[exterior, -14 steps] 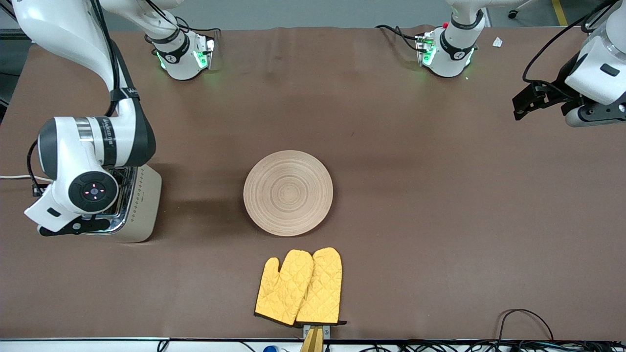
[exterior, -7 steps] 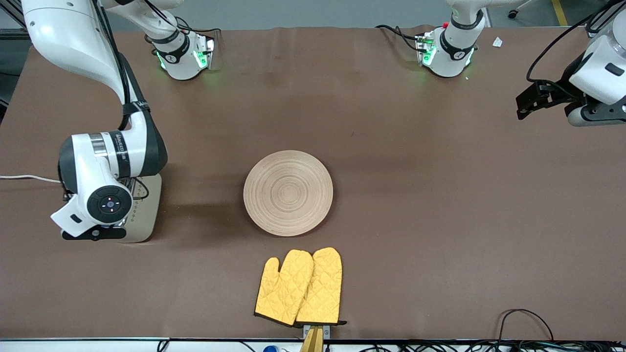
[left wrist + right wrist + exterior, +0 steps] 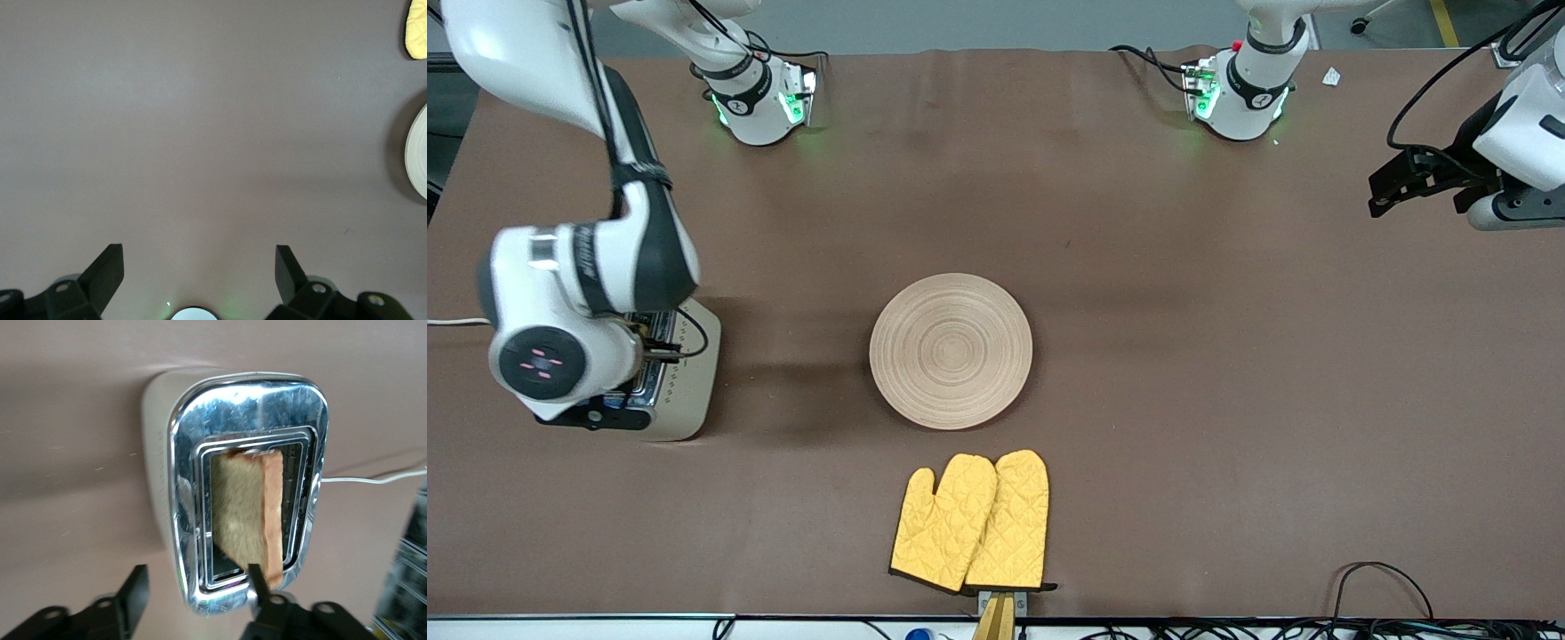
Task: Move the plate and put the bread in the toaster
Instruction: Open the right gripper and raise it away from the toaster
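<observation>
We see tan ringed plate, yellow quilted mitts, brown tabletop, chrome-topped cream toaster, golden-brown bread.

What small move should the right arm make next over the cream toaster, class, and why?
Probably lift the right hand straight up, clear of the boxy cream toaster with the chrome top. Its fingers stand apart, and the speckled brown-crusted bread slice already sits in a slot, leaning and sticking out above the rim, with one finger beside its lower corner. The left hand waits, open, over bare table.
</observation>
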Available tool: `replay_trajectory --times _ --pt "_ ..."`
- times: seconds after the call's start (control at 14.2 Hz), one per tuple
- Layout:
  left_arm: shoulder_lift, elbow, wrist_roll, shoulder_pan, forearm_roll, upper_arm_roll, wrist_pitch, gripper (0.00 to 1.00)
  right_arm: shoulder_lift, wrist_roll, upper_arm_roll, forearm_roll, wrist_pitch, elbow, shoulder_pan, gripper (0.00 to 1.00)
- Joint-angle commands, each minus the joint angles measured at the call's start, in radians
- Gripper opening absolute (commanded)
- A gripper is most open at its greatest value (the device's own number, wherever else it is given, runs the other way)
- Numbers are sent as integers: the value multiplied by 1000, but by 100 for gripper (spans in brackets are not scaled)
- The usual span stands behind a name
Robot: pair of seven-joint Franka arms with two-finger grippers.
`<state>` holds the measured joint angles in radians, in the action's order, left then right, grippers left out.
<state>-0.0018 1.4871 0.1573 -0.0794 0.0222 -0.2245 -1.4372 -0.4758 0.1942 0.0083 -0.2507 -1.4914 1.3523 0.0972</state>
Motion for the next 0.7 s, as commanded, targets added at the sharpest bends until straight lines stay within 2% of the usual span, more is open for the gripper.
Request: replay_trajectory --times 0.0,0.28,0.63 --pt "-10 -4 5 0 -4 -2 12 100 133 -132 -60 128 5 41 -16 100" --pt "-9 -8 4 0 -1 -4 11 100 296 -188 -116 230 0 114 -13 100" --pt "-4 -10 -9 -3 1 1 11 100 449 -191 -134 238 -10 181 -11 100"
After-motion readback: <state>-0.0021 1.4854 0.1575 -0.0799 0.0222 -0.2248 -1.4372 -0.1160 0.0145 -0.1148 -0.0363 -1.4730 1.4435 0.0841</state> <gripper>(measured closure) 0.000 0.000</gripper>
